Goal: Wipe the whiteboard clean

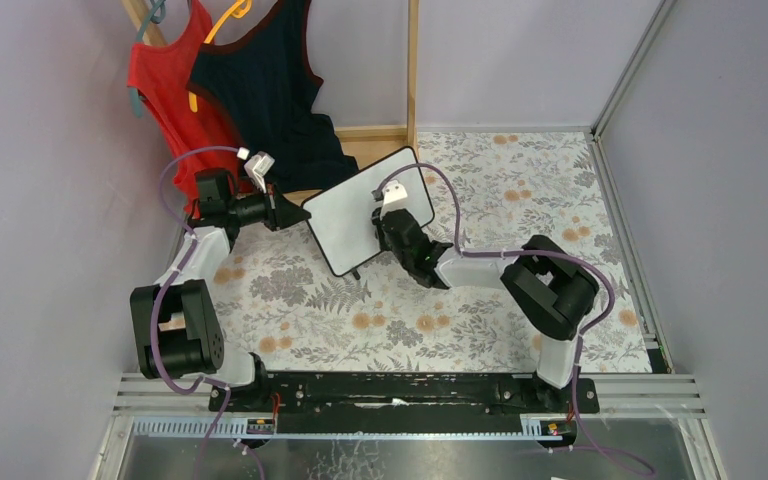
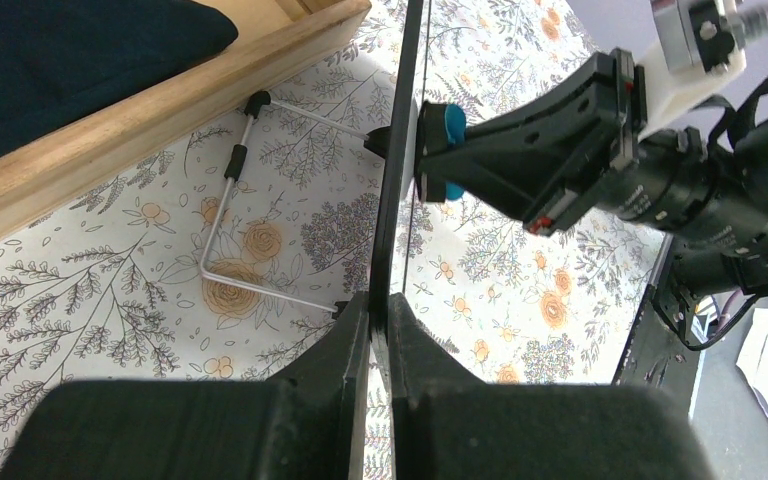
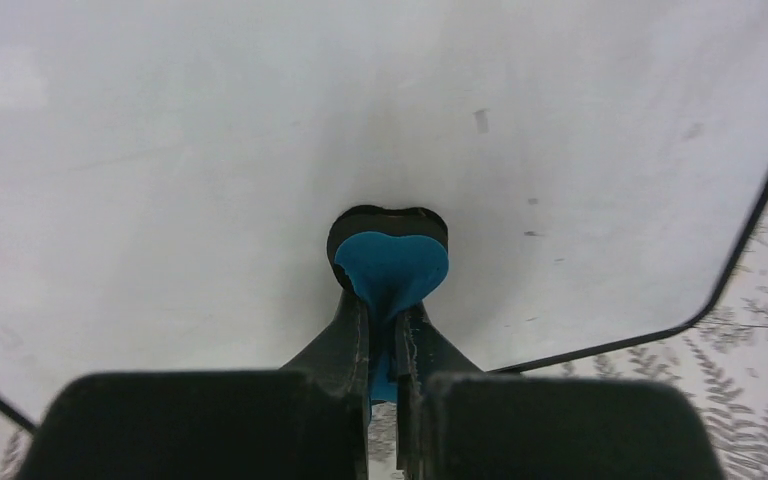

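The whiteboard point(image 1: 355, 215), white with a black rim, stands tilted on a wire stand at the middle of the table. My left gripper point(image 1: 290, 212) is shut on its left edge; the left wrist view shows the board edge-on point(image 2: 392, 200) between the jaws point(image 2: 380, 310). My right gripper point(image 1: 388, 222) is shut on a blue eraser point(image 3: 392, 270) and presses it against the board's face point(image 3: 210, 150). The eraser also shows in the left wrist view point(image 2: 450, 150), touching the board. A few faint marks point(image 3: 482, 120) sit on the board's right part.
A wooden rack frame point(image 1: 412, 70) with a red top point(image 1: 175, 100) and a dark top point(image 1: 270, 90) stands behind the board. The wire stand point(image 2: 230, 240) rests on the floral tablecloth point(image 1: 520, 190). Light purple walls close in both sides.
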`<state>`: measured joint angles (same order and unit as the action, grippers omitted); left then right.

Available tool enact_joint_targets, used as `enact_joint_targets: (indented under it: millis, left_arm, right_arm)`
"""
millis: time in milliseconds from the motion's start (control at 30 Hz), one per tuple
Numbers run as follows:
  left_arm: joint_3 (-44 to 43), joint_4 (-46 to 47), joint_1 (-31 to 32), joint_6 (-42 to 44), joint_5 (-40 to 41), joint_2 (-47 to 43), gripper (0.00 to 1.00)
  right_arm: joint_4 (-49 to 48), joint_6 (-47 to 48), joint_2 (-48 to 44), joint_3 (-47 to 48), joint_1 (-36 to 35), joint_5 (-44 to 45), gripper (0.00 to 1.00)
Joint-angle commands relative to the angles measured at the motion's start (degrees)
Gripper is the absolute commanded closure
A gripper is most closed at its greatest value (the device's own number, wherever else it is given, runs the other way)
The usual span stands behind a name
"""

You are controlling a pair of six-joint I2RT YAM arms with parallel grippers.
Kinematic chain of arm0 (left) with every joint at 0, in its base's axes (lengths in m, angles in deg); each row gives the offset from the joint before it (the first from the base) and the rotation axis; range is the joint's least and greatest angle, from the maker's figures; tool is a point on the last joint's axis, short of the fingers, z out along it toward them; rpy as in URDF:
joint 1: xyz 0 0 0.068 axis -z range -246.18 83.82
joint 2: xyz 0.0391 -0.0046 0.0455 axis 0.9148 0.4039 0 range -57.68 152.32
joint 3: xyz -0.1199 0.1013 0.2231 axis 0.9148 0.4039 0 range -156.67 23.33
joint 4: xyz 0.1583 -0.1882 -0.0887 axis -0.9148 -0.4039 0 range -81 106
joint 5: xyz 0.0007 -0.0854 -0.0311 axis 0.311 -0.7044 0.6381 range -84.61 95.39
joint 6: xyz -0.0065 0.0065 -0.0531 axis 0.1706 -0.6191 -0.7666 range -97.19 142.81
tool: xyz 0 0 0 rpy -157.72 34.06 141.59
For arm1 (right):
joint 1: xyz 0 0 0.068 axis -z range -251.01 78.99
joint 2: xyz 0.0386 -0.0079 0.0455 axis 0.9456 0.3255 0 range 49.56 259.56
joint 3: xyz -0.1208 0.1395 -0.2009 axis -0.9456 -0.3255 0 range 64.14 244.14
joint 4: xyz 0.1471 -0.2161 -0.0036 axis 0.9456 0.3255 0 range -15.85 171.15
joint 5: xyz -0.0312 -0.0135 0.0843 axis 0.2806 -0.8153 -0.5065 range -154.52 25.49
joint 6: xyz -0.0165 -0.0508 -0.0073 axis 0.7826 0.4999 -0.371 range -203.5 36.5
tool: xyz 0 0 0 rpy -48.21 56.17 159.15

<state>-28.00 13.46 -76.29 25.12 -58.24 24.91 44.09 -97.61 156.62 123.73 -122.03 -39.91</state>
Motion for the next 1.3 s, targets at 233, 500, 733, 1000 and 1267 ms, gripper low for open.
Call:
enact_joint_targets:
  millis: [233, 500, 733, 1000, 1267]
  left_arm:
    - [-1.2, -1.1, 0.2, 3.1, 0.6, -1.2, 1.00]
    - [-1.4, -1.5, 0.3, 3.4, 1.2, -0.6, 1.00]
    - [-1.7, -1.5, 0.3, 3.4, 1.5, 0.0, 1.00]
    - [-1.8, -1.5, 0.3, 3.3, 2.5, 0.4, 1.00]
    - [-1.8, -1.6, 0.3, 3.3, 3.1, 0.1, 1.00]
  right_arm:
    - [0.5, 3.2, -8.2, -2.2, 4.2, 5.5, 1.00]
    - [20.6, 3.1, -18.8, 0.7, 4.4, 11.3, 1.00]
    - [40.3, 3.3, -26.9, 3.1, 8.2, 11.7, 1.00]
    - [53.7, 1.5, -36.8, -1.8, 24.0, 3.7, 0.99]
    - [59.7, -2.1, -30.5, -0.8, 38.2, -10.7, 1.00]
